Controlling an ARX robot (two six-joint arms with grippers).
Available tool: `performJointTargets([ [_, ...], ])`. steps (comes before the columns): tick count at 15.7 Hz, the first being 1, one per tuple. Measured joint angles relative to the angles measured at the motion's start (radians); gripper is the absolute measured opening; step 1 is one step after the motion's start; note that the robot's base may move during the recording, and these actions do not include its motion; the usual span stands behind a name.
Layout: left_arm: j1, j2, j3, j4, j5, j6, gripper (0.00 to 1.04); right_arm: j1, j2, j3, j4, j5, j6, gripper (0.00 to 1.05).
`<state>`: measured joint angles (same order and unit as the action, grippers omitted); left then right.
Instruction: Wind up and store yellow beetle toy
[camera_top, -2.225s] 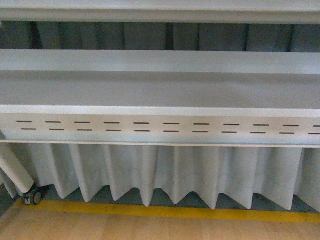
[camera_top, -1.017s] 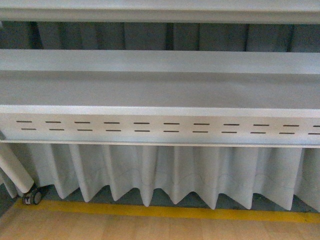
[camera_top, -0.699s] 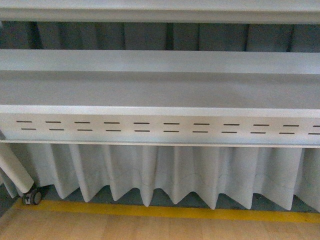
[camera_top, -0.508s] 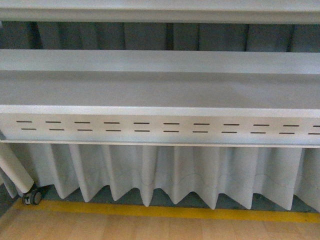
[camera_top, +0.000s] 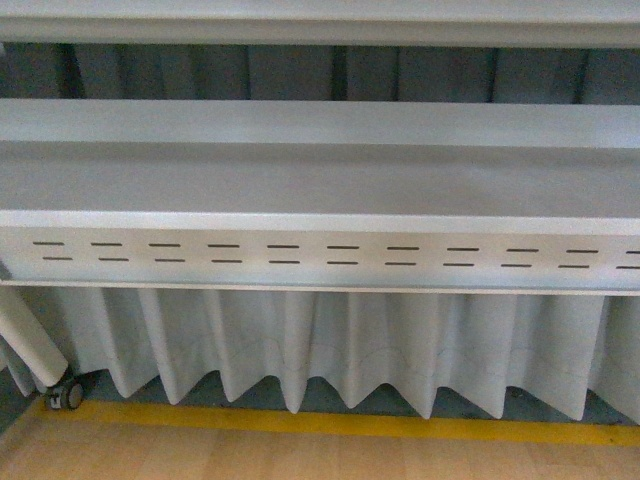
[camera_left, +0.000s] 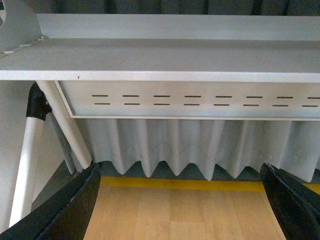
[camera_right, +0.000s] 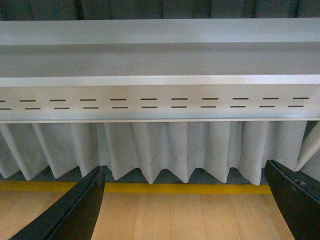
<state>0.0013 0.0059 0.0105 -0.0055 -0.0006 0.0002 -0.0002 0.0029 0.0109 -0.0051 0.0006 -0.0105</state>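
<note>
Front view faced a long grey desk (camera_top: 320, 185) edge-on, its slotted front panel (camera_top: 320, 256) running the full width. A pleated grey curtain (camera_top: 330, 345) hung beneath, ending just above a yellow floor line (camera_top: 330, 423) on a pale wood floor (camera_top: 300, 458). A white desk leg (camera_top: 25, 340) with a caster (camera_top: 68, 395) stood at the left end.

Yellow beetle toy appeared in no view, so its place, heading and long axis could not be told.

Left tool (camera_left: 180, 172) was spread wide, its dark fingers (camera_left: 75, 205) at opposite corners of the wrist view with nothing between them. Right tool (camera_right: 185, 167) was likewise wide and held nothing, facing the same panel and curtain.
</note>
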Motion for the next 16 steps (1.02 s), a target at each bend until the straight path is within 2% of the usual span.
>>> performJointTargets([
  [16, 0.000, 0.000, 0.000, 0.002, 0.000, 0.000, 0.98, 0.000, 0.000, 0.000, 0.001, -0.001, 0.000, 0.98],
])
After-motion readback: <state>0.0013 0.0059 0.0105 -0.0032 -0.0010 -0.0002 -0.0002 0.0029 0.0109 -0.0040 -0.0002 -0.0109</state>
